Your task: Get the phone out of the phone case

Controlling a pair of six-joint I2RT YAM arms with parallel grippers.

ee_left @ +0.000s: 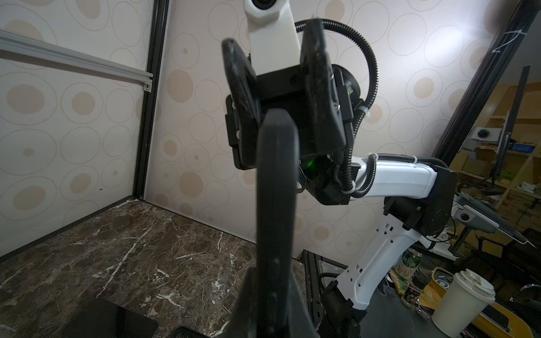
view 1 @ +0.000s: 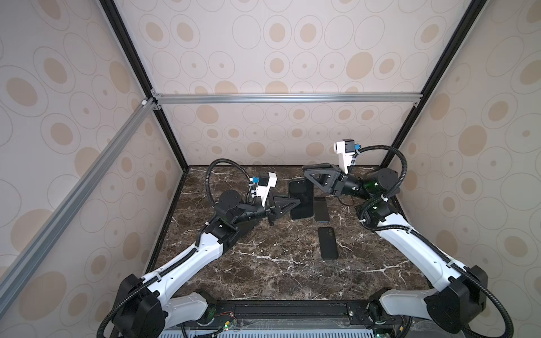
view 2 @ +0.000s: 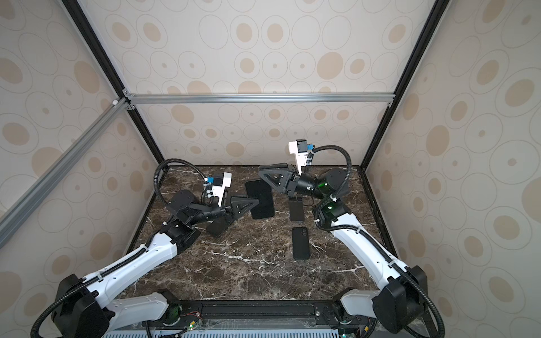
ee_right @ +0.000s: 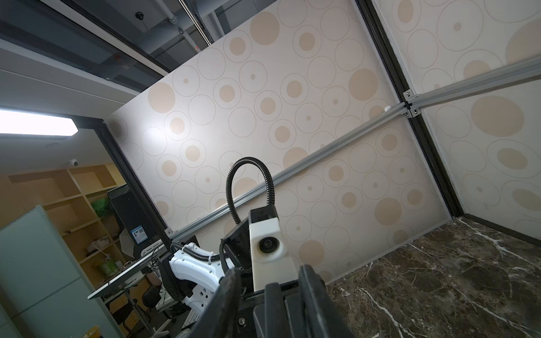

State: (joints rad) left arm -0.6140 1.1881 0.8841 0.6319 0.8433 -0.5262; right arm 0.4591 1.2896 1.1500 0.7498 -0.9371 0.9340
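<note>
Phone (view 1: 301, 200) held off the table, both arms at it

In both top views the black phone sits just below the centre of the frame. Its broad face is turned toward the camera and it is raised over the dark marble table (view 1: 263, 263). The left gripper (view 1: 297, 202) comes in from the left, its jaws pinching the phone at its left edge. In the left wrist view the phone shows edge-on, clamped at the bottom of the frame.

The right gripper (view 1: 306, 172) reaches in from the upper right. Its jaws are spread and straddle the phone's upper right corner, and the left wrist view shows a gap on each side.

Just right of the phone a smaller dark handset (view 1: 321, 210) lies on the table. Below that lies a black slab with a camera cut-out (view 1: 328, 243), apart from both arms.
</note>
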